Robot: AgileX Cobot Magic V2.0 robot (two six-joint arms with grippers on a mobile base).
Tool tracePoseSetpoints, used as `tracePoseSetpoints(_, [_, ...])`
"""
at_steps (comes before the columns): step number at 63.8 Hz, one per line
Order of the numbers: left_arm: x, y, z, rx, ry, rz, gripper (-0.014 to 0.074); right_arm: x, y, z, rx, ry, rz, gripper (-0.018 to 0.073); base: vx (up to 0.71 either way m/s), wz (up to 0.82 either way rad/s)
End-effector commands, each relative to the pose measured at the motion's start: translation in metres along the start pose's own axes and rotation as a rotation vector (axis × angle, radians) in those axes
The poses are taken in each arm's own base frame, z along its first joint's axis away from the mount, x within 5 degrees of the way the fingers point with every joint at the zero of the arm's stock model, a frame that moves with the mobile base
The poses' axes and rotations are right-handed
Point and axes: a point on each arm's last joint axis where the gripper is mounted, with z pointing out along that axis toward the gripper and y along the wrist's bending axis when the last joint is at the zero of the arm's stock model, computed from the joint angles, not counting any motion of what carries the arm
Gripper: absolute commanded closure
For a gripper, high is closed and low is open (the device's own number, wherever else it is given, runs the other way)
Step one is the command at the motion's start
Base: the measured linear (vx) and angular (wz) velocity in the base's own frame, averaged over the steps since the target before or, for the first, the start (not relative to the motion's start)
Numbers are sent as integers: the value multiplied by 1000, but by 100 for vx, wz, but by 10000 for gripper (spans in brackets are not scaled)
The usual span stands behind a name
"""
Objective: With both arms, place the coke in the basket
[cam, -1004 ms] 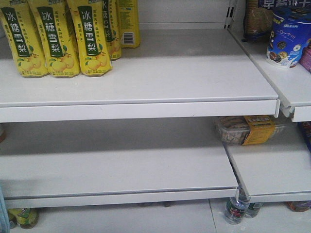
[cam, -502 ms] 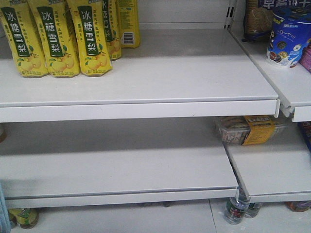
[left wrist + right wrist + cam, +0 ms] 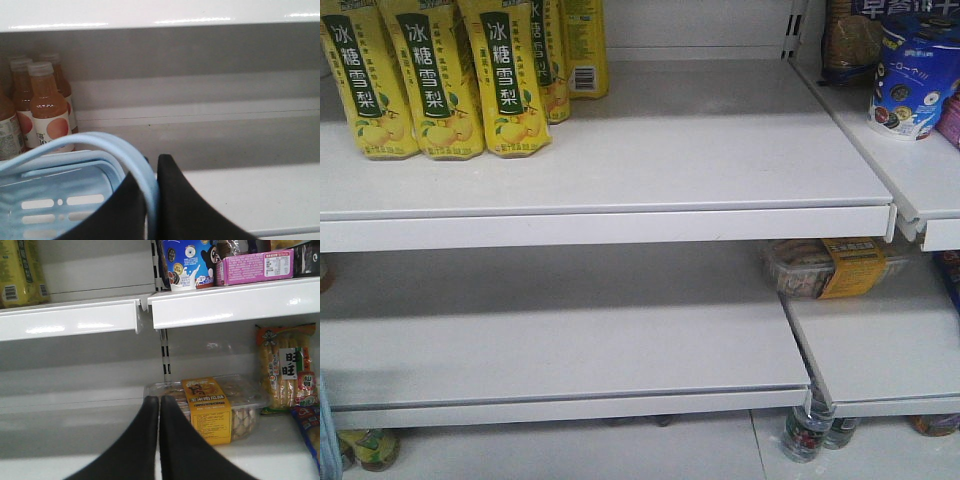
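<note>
Coke: not in any view; direction, axis, nearer arm can't be told. Left pincer [image 3: 151, 200] clenched on basket [image 3: 60, 200] handle. Right pincer [image 3: 159, 440] clenched, empty, facing shelf.

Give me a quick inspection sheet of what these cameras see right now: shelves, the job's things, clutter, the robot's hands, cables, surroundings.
Surface: white store shelves, mostly bare in the middle.
Job's things: light blue basket in the left wrist view, its edge also in the front view; no coke seen in any view.
Clutter: yellow pear-drink bottles on the upper shelf; orange drink bottles behind the basket; clear snack box with yellow label; blue cup; pink box; yellow snack bag.
Hands: left hand closed on the basket handle; right hand closed, holding nothing.
Cables: nothing seen.
Surroundings: more bottles on a lower white shelf.
</note>
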Motion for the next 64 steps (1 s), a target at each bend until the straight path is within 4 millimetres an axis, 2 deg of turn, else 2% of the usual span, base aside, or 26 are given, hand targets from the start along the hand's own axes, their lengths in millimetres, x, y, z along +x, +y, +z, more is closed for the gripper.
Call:
tracePoseSetpoints(1, [-14, 0, -3, -10, -166, 72, 603, -4, 2, -2, -24, -80, -10, 564, 0, 0])
tracePoseSetpoints(64, [-14, 0, -3, -10, -166, 72, 603, -4, 2, -1, -24, -79, -11, 564, 0, 0])
